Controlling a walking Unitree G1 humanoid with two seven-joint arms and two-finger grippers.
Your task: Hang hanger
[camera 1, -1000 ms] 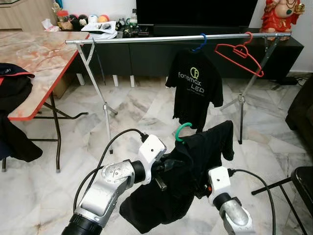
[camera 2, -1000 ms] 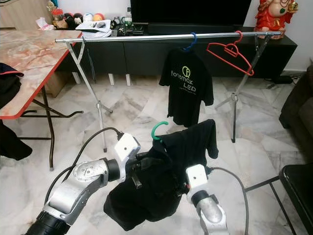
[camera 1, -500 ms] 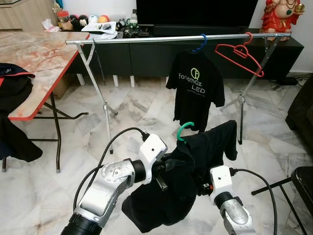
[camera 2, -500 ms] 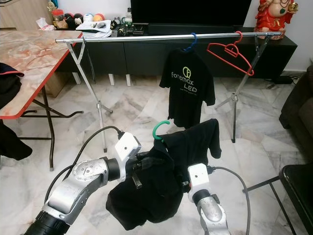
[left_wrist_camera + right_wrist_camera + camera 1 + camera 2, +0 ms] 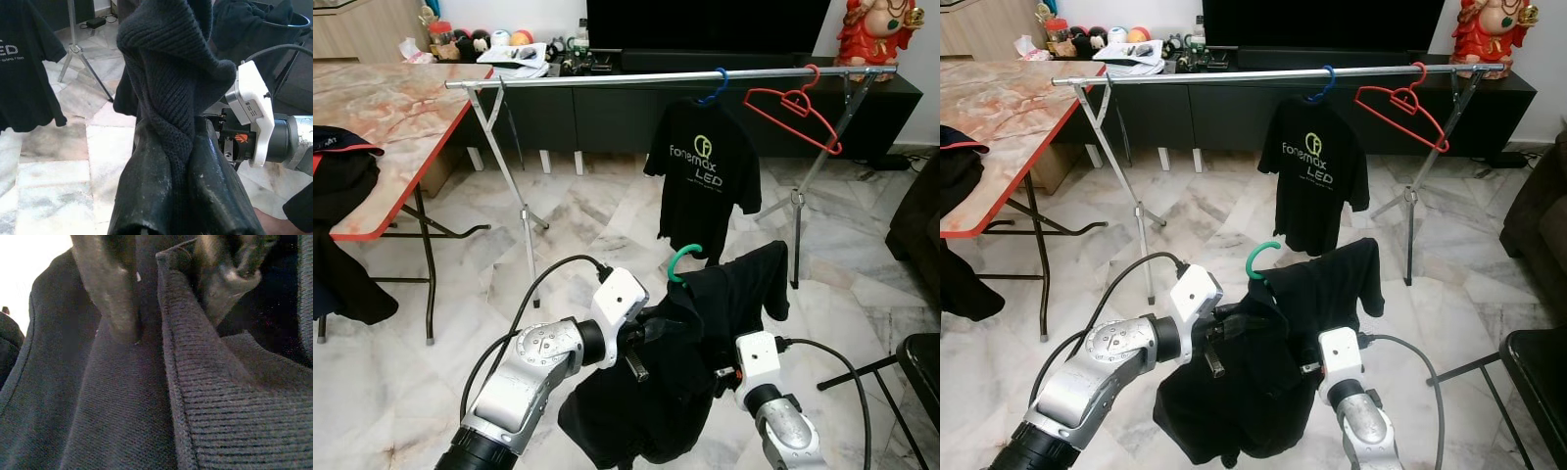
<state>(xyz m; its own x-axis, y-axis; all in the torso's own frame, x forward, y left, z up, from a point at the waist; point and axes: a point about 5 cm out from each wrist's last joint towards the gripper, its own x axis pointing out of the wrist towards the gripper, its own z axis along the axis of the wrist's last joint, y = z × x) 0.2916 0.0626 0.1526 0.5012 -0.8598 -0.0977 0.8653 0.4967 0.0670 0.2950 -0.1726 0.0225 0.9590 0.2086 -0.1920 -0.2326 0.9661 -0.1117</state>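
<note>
Black garment on green hanger, apparently pinched by left gripper.

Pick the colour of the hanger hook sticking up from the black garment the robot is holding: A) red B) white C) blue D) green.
D: a green hook curls up out of the black garment held between the left gripper and right gripper.

Rail runs across ahead; printed shirt hangs right of centre, bare hanger further right. Table at left. Garment on hanger hook nearest, between arms.
</note>
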